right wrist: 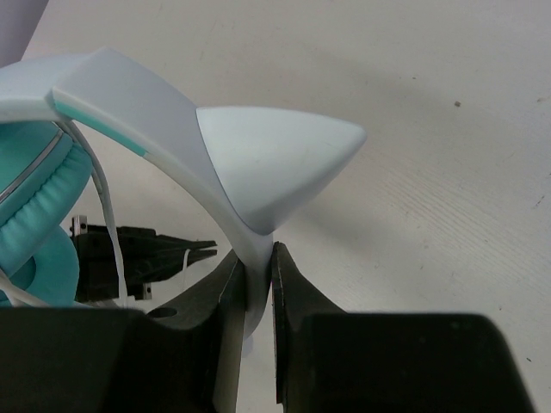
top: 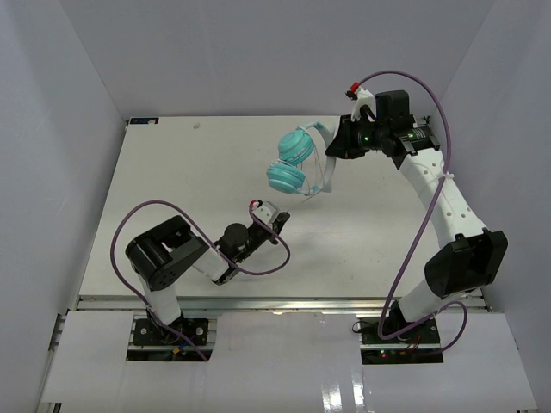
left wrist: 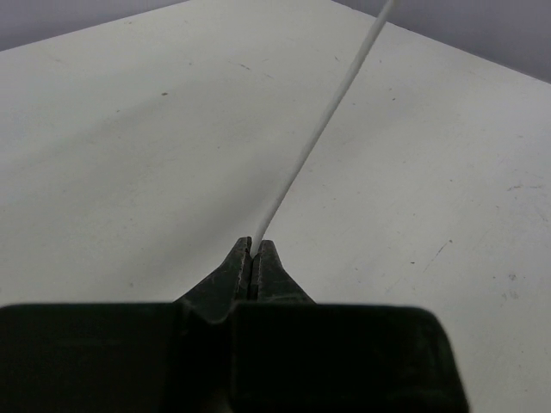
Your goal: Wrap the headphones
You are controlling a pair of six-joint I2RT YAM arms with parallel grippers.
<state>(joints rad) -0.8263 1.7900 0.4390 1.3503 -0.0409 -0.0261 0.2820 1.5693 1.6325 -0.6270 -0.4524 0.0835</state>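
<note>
In the top view, the headphones (top: 291, 160) are hanging above the table (top: 172, 172), a little toward 12 o'clock from its middle, with the two teal earcups sitting one above the other. The right gripper (top: 334, 140) is reaching in from 2 o'clock of them and gripping the pale headband (top: 328, 168). The left gripper (top: 279, 218) is sitting at 6 o'clock of the headphones, low near the table, and a purple cable (top: 172, 211) is looping over its arm.

In the left wrist view, the left gripper (left wrist: 254, 251) is pinching its jaws together on the thin white cord (left wrist: 320, 138). The cord is running straight out of the tips toward 1 o'clock over the table (left wrist: 129, 129).

In the right wrist view, the right gripper (right wrist: 256, 262) is clamping the headband (right wrist: 155, 112) between its dark fingers at 6 o'clock. A pale pointed ear-shaped piece (right wrist: 275, 159) is sticking out toward 3 o'clock. One teal earcup (right wrist: 39, 185) is showing at 9 o'clock, with strands of cord (right wrist: 108, 215) dangling beside it. The left gripper (right wrist: 202, 249) is showing small in the background at 8 o'clock.
</note>
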